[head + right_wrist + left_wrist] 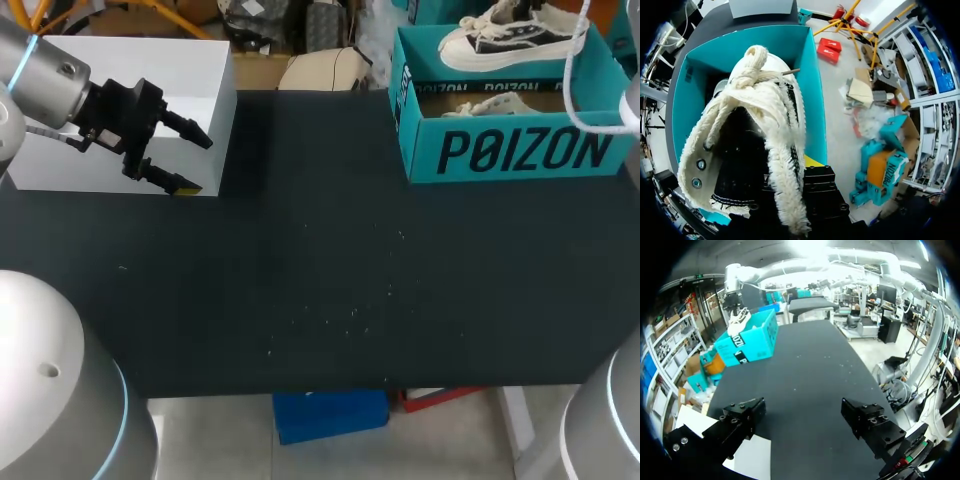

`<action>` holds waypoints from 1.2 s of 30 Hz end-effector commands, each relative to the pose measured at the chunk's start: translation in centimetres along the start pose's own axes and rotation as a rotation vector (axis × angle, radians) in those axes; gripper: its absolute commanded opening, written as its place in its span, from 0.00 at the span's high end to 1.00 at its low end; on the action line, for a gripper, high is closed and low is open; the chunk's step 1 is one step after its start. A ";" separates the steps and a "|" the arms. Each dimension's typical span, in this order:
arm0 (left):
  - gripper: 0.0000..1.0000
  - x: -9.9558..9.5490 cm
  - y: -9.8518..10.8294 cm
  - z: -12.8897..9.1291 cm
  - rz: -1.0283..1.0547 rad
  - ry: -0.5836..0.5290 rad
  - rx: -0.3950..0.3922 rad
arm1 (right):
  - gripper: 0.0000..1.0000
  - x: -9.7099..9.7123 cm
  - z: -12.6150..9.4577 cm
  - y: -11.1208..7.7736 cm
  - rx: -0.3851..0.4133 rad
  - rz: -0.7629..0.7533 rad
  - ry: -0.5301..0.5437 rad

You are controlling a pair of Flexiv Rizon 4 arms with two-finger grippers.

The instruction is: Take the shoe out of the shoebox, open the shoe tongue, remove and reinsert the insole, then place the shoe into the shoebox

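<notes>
**Teal shoebox, shoe held above it: snag and slip risks**

Canvas shoe [510, 35] hangs over the shoebox [520, 150] at the table's far right. The right gripper [790, 170] is clamped on its collar: one yellow-tipped finger is outside and the other is hidden, presumably inside. The left gripper [195, 163] is spread wide and empty over the white block [120, 70] at far left.

Risks, as judged:
- The laces [752, 70] bunch loosely and could catch the box rim on the way in.
- A collar-only grip may let the shoe swing or slip.
- A second shoe [490, 103] lies in the box beneath.

Room: the box's near wall stands between the shoe and the tabletop [320, 280]. A broad black stretch separates box and block.
</notes>
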State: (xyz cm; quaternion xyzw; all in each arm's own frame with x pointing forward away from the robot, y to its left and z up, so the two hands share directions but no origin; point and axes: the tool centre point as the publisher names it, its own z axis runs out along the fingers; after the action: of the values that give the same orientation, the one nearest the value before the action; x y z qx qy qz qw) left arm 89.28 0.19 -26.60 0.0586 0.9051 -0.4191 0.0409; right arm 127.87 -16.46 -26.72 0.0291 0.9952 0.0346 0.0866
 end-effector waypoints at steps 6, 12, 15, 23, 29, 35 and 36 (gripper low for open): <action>0.00 0.1 0.0 0.1 -0.001 -0.004 -0.004 | 1.00 1.5 -0.6 0.7 0.019 0.014 -0.040; 0.00 0.1 0.0 0.1 -0.001 -0.004 -0.004 | 1.00 1.5 0.6 1.1 0.017 0.027 -0.041; 0.00 0.1 0.0 0.1 -0.001 -0.004 -0.004 | 1.00 1.6 1.3 1.3 0.013 0.039 -0.042; 0.00 0.1 0.0 0.1 -0.001 -0.004 -0.004 | 1.00 1.9 3.3 1.4 -0.005 0.066 -0.047; 0.00 0.1 0.0 0.1 -0.001 -0.004 -0.004 | 1.00 2.0 4.7 1.5 -0.022 0.069 -0.043; 0.00 0.1 0.0 0.1 -0.001 -0.004 -0.004 | 1.00 1.9 6.0 1.5 -0.026 0.064 -0.030; 0.00 0.1 0.0 0.1 -0.001 -0.004 -0.004 | 1.00 1.8 6.2 1.5 -0.025 0.063 -0.029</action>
State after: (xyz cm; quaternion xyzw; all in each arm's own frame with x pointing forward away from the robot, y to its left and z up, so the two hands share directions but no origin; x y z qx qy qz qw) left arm 89.28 0.20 -26.60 0.0586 0.9051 -0.4191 0.0409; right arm 126.47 -14.54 -32.31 0.0599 0.9918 0.0480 0.1024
